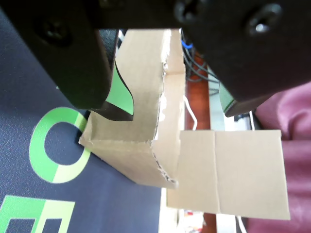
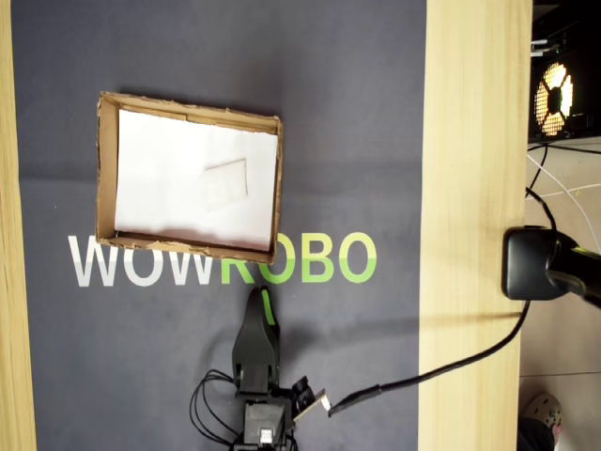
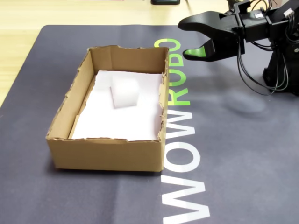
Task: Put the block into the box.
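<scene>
The white block [image 3: 125, 92] sits on the white lining inside the brown cardboard box [image 3: 107, 154], toward its far half. In the overhead view the block [image 2: 226, 184] lies near the middle of the box [image 2: 106, 169]. My gripper [image 3: 184, 39] is open and empty, hovering off the mat beyond the box's far right corner. In the overhead view the gripper [image 2: 261, 301] points at the box's lower right corner from just below it. In the wrist view the gripper [image 1: 175, 109] frames a torn corner of the box [image 1: 141, 145]; the block is hidden there.
A dark mat with WOWROBO lettering [image 2: 225, 261] covers the wooden table [image 2: 474, 188]. The arm's base and cables [image 3: 275, 60] are at the right of the fixed view. A black camera mount [image 2: 531, 265] and cable sit at the table's right edge in the overhead view.
</scene>
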